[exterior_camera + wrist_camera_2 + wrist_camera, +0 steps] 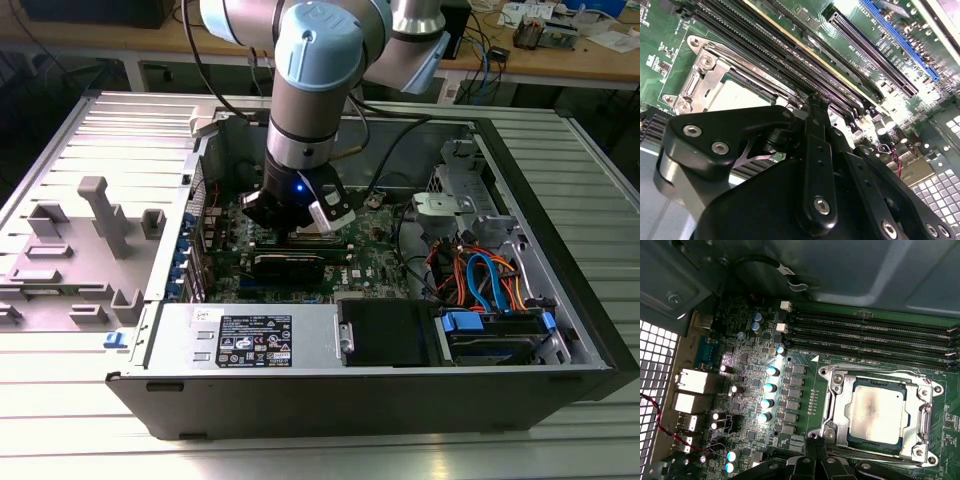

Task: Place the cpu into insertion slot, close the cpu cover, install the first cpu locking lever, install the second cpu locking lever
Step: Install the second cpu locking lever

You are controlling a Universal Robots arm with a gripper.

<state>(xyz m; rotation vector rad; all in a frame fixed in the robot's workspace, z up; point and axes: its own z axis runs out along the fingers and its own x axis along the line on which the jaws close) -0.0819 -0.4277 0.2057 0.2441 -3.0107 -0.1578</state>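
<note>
**Tool parked at the slot's corner, cpu already seated**

Starting from the exterior view's left, you are looking at a grey plastic part (100,215) lying on the bench (80,440) beside the open case (330,400). Near the middle, the arm is reaching down into the case. The tool (300,215) is hanging low over the green board, well clear of the drive cables (490,280) on the exterior view's right.

In the first wrist view the cpu (876,412) is sitting flat in the slot (826,432). The cover (840,410) appears to be lying down around it, with the chip's grey top showing through the cut-out.

The relation that matters is this: the tool (815,444) is standing at one corner of the slot, just outside the cover's rim. The cpu is lying beyond the tips, across that rim, not under them. The slot edge nearest the tool is running roughly parallel with the memory slots (870,335).

The tool's fingers (815,150) are drawn together to a narrow point, with no gap showing. You are not carrying the cpu. Whether the tips are pinching or pressing a lever at that corner, I cannot tell, nor whether either lever is latched.
</note>
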